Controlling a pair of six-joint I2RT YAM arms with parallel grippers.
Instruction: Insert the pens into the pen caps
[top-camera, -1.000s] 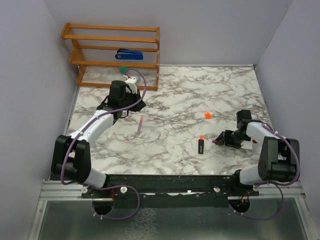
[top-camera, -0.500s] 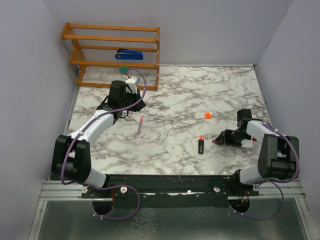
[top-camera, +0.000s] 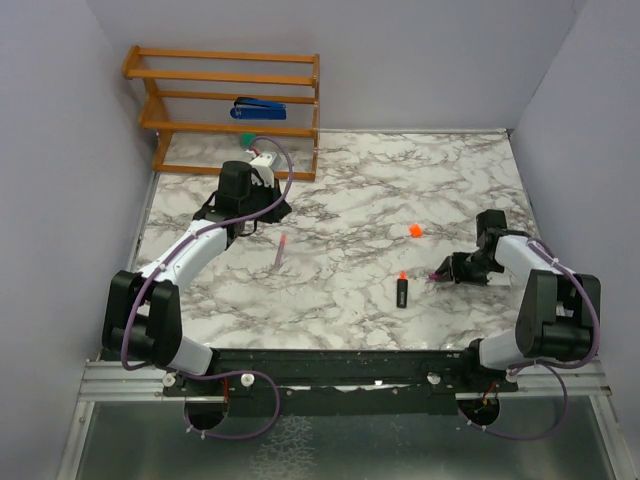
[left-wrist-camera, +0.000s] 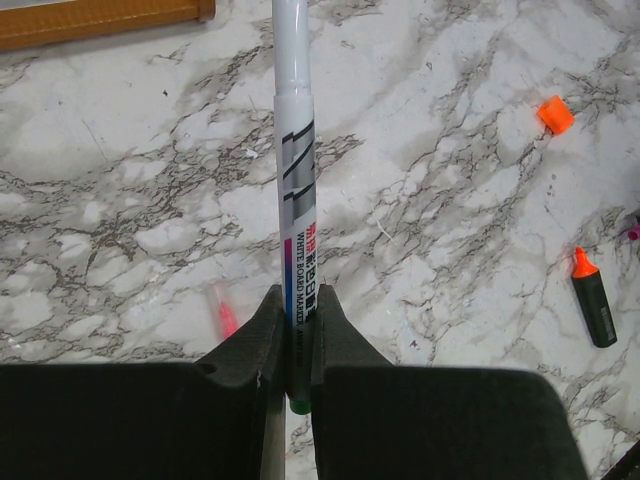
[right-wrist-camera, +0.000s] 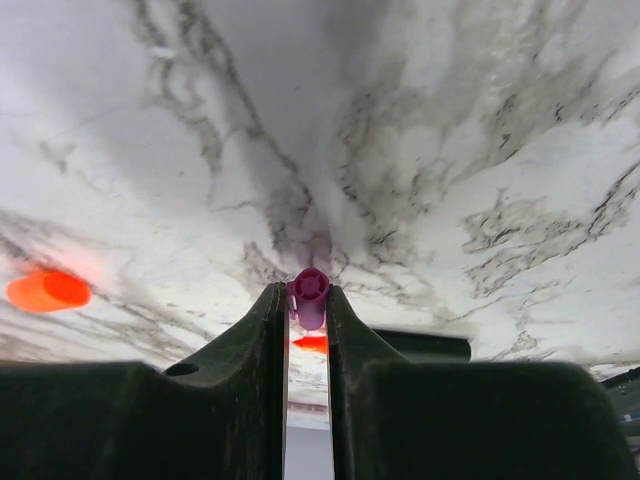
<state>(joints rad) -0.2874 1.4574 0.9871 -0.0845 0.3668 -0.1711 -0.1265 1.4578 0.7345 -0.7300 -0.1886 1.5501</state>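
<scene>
My left gripper is shut on the slim silver-grey pen; the left wrist view shows the pen clamped upright between the fingers. The slim pink pen lies on the marble mid-left, blurred in the left wrist view. My right gripper is shut on the magenta-purple cap, just right of the black marker with the orange tip. The orange cap lies beyond the marker. No pale pink cap shows.
A wooden shelf rack stands at the back left with a blue stapler on it and a small green ball below. Grey walls close in the table on three sides.
My right gripper has shifted slightly toward the far side with the magenta cap still in it. The left arm and the loose pens have not moved.
</scene>
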